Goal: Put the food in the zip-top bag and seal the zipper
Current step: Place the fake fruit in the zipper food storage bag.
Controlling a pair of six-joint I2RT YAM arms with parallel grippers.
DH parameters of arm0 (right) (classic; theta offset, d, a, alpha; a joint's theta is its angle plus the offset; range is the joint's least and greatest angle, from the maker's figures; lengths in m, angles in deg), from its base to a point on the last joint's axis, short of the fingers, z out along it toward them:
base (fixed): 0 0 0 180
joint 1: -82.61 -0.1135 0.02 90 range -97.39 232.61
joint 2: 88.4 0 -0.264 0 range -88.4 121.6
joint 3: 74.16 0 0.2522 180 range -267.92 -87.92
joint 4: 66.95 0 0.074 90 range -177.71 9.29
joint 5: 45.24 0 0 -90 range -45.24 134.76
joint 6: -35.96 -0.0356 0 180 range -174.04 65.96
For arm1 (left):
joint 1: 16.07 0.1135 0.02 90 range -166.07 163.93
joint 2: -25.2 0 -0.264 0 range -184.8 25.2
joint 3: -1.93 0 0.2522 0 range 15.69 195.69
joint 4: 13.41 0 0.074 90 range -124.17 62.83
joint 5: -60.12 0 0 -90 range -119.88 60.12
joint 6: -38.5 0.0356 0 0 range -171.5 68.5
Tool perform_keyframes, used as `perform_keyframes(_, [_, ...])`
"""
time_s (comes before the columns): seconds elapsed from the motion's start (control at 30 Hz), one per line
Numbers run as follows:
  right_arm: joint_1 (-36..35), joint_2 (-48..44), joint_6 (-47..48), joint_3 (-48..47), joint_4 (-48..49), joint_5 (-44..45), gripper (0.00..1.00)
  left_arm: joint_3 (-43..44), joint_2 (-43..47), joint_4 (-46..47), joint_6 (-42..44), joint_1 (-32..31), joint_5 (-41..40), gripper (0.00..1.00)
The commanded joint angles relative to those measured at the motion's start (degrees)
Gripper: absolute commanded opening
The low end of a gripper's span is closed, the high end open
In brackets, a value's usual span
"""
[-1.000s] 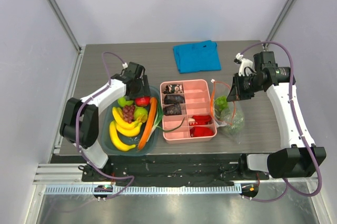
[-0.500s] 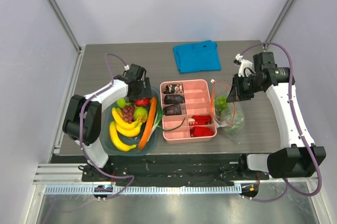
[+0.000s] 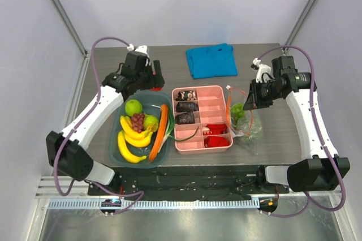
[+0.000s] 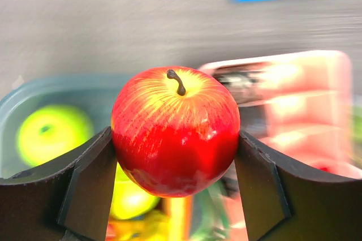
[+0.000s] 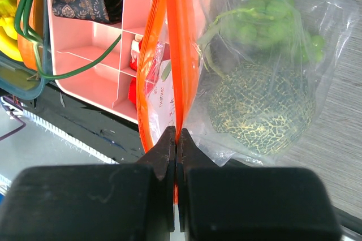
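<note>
1. Tabletop of grey wood grain carries everything, with both arm bases at its near edge.
2. Left arm rises from its base at the near left and slants away along the left side of the tub. It bends at the far end and turns its wrist to the right. Its jaws hang above the tabletop just past the tub's far rim, between the tub and the blue cloth.
3. Right arm climbs along the right edge, folds at its far elbow and points back leftward and down to the bag's mouth.
4. Teal tub at the left holds bananas, a carrot, purple grapes and two green apples.
5. Pink tray with compartments lies just right of the tub.
6. Blue cloth lies folded flat at the far middle.
7. Zip-top bag stands just right of the tray, its mouth partly parted.
8. Melon sits inside the bag, low down.
9. Red apple is clamped between the left jaws, stem up, a pad pressed on each side.
10. Green grape bunch lies inside the bag beside the melon.
11. Zipper is pinched partway along one side by the fully closed right jaws, and its two strips spread apart further along.
</note>
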Motion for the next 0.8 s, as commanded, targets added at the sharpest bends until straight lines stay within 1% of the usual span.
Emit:
perform_keyframes(0.0, [0.2, 0.11, -0.38, 0.67, 1.44, -0.66, 0.01, 5.97, 2.23, 3.13, 2.35, -10.02, 5.17, 0.64])
perform_keyframes(0.1, [0.2, 0.38, -0.73, 1.02, 1.79, -0.66, 0.01, 7.65, 0.21, 10.24, -0.37, -16.27, 5.54, 0.66])
perform_keyframes(0.13, [0.12, 0.38, -0.99, 0.93, 2.05, -0.66, 0.01, 7.91, -0.67, 12.17, -1.34, -20.38, 5.54, 0.66])
perform_keyframes(0.17, [0.2, 0.55, -1.34, 0.67, 2.14, -0.75, 0.01, 8.26, -1.55, 15.59, -3.87, -21.99, 5.54, 0.66])
perform_keyframes(0.2, [0.2, 0.55, -1.43, 0.5, 2.14, -0.66, 0.01, 8.7, -3.64, 16.84, -5.12, -23.66, 5.54, 0.67])
perform_keyframes(0.23, [0.2, 0.47, -1.52, 0.32, 2.32, -0.57, 0.01, 9.84, -4.8, 17.81, -6.69, -26.03, 7.54, 0.67])
perform_keyframes(0.3, [0.2, 0.29, -1.78, -0.12, 2.23, -0.31, 0.01, 11.51, -7.34, 19.57, -10.29, -28.06, 8.61, 0.67])
perform_keyframes(0.37, [0.2, 0.2, -1.96, -0.39, 2.14, -0.39, 0.01, 14.15, -10.95, 21.15, -12.06, -30.34, 10.27, 0.67])
perform_keyframes(0.43, [0.12, -0.06, -2.22, -0.39, 2.14, -0.13, 0.01, 16.51, -14.28, 22.56, -13.47, -31.49, 10.46, 0.67])
perform_keyframes(0.47, [1.77, -0.06, -2.31, -0.47, 2.06, -0.04, 0.01, 17.23, -15.43, 23.35, -13.83, -32.37, 10.55, 0.67])
perform_keyframes(0.5, [1.79, -0.15, -2.4, -0.39, 2.14, -0.04, 0.01, 18.28, -16.57, 23.88, -14.35, -32.81, 10.37, 0.67])
perform_keyframes(0.57, [1.87, -0.15, -2.4, -0.65, 1.88, 0.22, 0.01, 20.3, -20.18, 23.79, -15.06, -33.34, 9.85, 0.67])
perform_keyframes(0.67, [2.05, -0.94, -2.31, -0.48, 1.79, 0.05, 0.01, 21.36, -24.39, 23.79, -16.82, -33.26, 8.7, 0.67])
perform_keyframes(0.77, [2.05, -1.64, -2.05, 0.32, 1.62, -1.09, 0.01, 21.71, -27.12, 25.9, -18.48, -33.26, 8.7, 0.67])
